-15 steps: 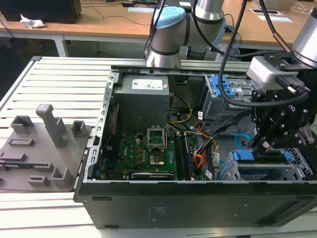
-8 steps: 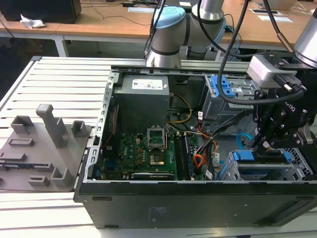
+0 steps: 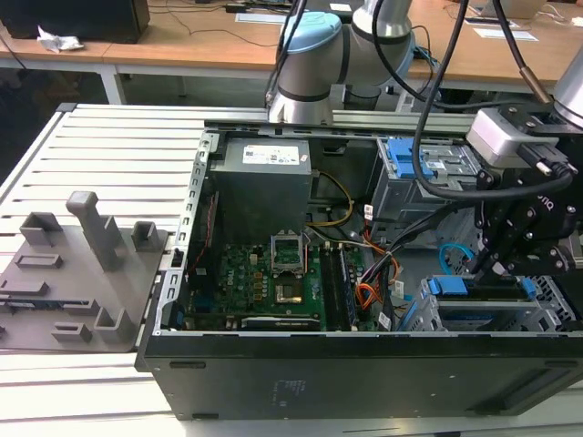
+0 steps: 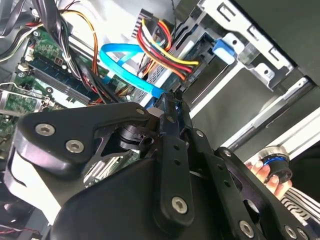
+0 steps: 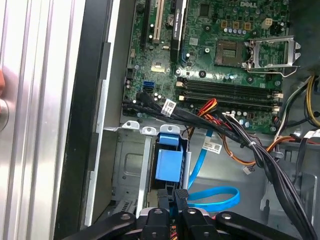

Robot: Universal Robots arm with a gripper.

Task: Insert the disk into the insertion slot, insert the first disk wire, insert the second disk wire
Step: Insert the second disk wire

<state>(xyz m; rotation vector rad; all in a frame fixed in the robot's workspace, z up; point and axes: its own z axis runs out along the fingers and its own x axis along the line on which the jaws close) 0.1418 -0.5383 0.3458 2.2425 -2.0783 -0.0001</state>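
Note:
My gripper point(image 3: 485, 259) hangs over the drive corner of the open computer case, at the exterior view's right. Its black fingers point(image 4: 171, 100) are pressed together on the end of the second disk wire point(image 4: 122, 52), a flat light-blue cable that loops away from the fingertips. The same loop point(image 5: 215, 197) lies beside the gripper point(image 5: 174, 195) in the first wrist view. The disk point(image 3: 487, 293), a dark slab with a blue tab point(image 3: 446, 287), lies in the insertion slot point(image 3: 549, 305). The first disk wire point(image 4: 165, 47), a red, yellow and orange bundle, ends right beside the fingertips.
The motherboard point(image 3: 273, 282) and power supply point(image 3: 260, 187) fill the case's left part. A taller grey cage with a blue latch point(image 3: 405, 159) stands behind the gripper. Black cable bundles point(image 5: 250, 145) cross above the drive area. A person's hand point(image 4: 262, 170) is near the case edge.

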